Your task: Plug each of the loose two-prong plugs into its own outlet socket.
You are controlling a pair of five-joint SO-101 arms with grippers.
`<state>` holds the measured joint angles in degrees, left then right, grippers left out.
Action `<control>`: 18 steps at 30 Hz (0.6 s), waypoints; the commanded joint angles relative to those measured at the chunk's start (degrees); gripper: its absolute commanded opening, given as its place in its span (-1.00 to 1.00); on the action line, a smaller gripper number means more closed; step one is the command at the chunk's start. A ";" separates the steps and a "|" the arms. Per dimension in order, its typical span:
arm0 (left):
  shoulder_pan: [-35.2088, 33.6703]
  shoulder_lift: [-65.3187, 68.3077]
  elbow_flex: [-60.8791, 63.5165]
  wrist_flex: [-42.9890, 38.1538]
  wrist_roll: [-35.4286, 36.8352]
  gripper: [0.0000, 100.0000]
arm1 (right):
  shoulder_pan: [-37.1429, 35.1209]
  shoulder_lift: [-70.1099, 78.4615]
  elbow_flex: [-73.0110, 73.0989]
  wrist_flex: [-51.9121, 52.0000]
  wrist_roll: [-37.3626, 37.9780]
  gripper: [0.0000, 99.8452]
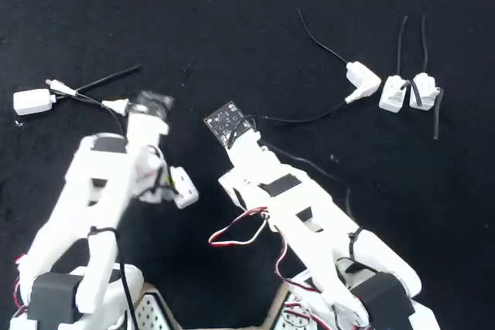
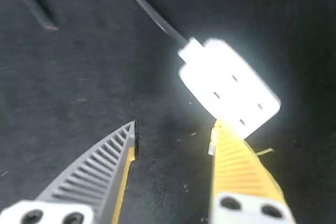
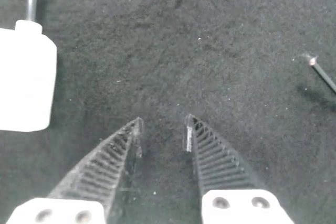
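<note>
Black cloth table [image 1: 232, 28] under two white arms. Left gripper [image 2: 173, 129] is spread open, its yellow fingertip [image 2: 223, 129] touching a white outlet socket [image 2: 228, 85] on a black cable [image 2: 147, 11]. Right gripper [image 3: 163, 124] also gapes, holding nothing, with a white plastic body [image 3: 23, 82] beside it. Loose white plug [image 1: 362, 81] lies on the table's left side, just beside a white block [image 1: 393, 93].

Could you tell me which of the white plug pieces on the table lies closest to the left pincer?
The white slotted block on a black cable, right at the left pincer; the other white pieces lie clearly farther off.
</note>
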<state>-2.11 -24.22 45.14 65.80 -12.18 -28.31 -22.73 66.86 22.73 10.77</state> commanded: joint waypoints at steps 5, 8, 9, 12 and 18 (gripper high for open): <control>-3.21 0.53 -15.87 2.29 0.62 -0.54 | 1.58 -1.80 -2.77 -1.49 0.18 -0.74; -3.21 3.78 -15.78 -5.36 6.24 -0.54 | 1.58 -1.80 -2.77 -1.49 0.18 -0.74; -3.21 5.71 -15.78 -8.18 7.82 -0.54 | 1.58 -1.80 -2.77 -1.49 0.18 -0.74; -3.21 13.10 -16.31 -15.38 10.99 -0.54 | 1.58 -1.80 -2.68 -1.49 0.26 -0.74; -3.91 27.87 -19.82 -21.10 17.05 -0.54 | 1.58 -1.80 -2.77 -1.49 0.35 -0.74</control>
<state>-5.01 -0.40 30.73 46.37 1.45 -27.96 -22.73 66.86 22.73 10.77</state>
